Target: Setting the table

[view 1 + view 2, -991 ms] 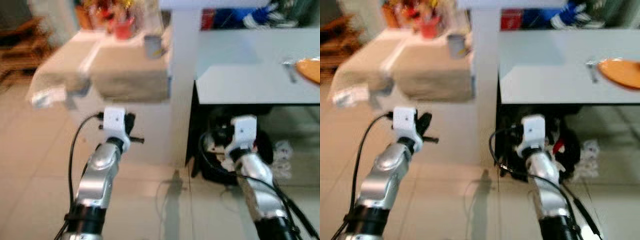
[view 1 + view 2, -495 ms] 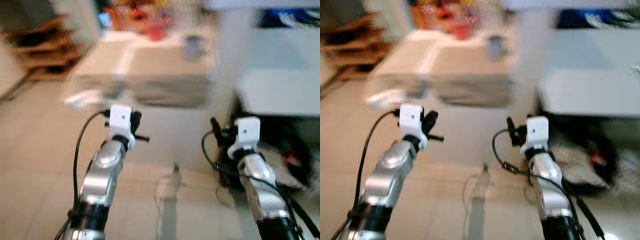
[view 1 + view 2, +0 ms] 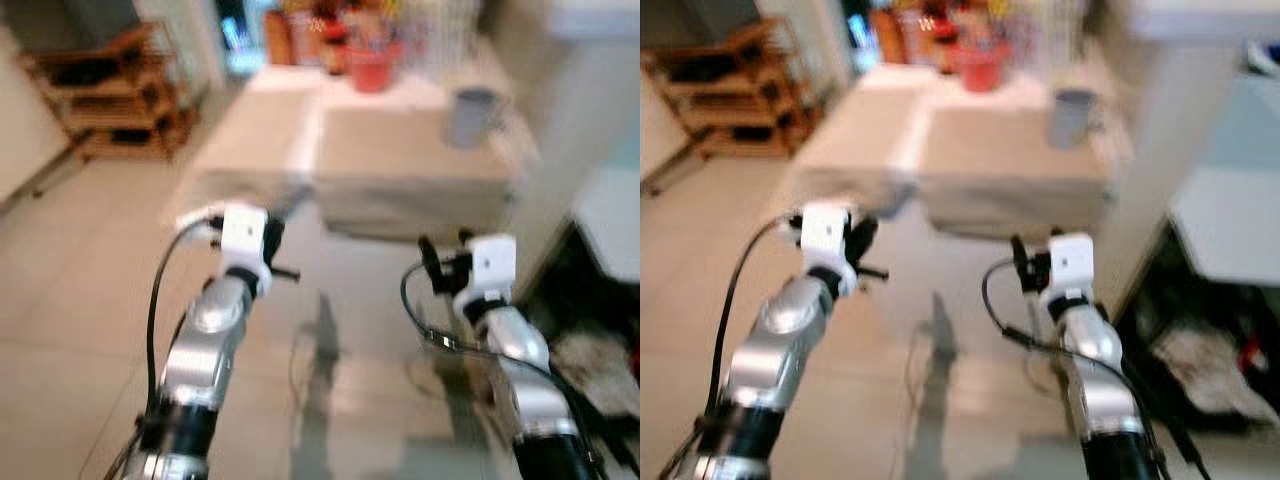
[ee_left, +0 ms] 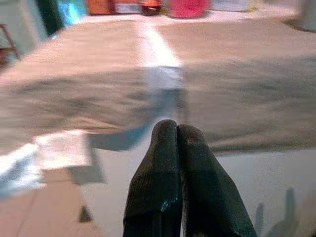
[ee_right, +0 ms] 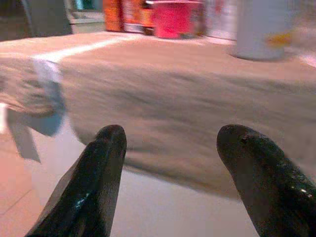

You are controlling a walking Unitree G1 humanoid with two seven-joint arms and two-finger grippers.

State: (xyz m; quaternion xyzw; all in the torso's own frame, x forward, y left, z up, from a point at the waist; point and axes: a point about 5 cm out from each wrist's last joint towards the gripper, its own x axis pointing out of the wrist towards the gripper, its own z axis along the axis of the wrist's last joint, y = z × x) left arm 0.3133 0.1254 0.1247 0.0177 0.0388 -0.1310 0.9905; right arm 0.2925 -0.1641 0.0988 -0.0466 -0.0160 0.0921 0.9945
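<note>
Worktop (image 3: pixel 400 170) draped in a beige cloth stands ahead of me across the tiled floor (image 3: pixel 80 290), and nothing from it is in either tool. Nearest to me, both silver arms are raised over the tiles: my left tool (image 4: pixel 177 132) has its two black fingers pressed together with nothing between them, while my right tool (image 5: pixel 170 143) has its fingers spread wide apart, also holding nothing. Both point toward the cloth's hanging front edge (the head views are blurred, so fine detail is lost). On the worktop, a grey cup (image 3: pixel 470 115) sits toward the right side, and a red container (image 3: pixel 372 70) stands farther back among blurred colourful items. Off to the left, a wooden shelf rack (image 3: pixel 110 95) stands against the wall.
</note>
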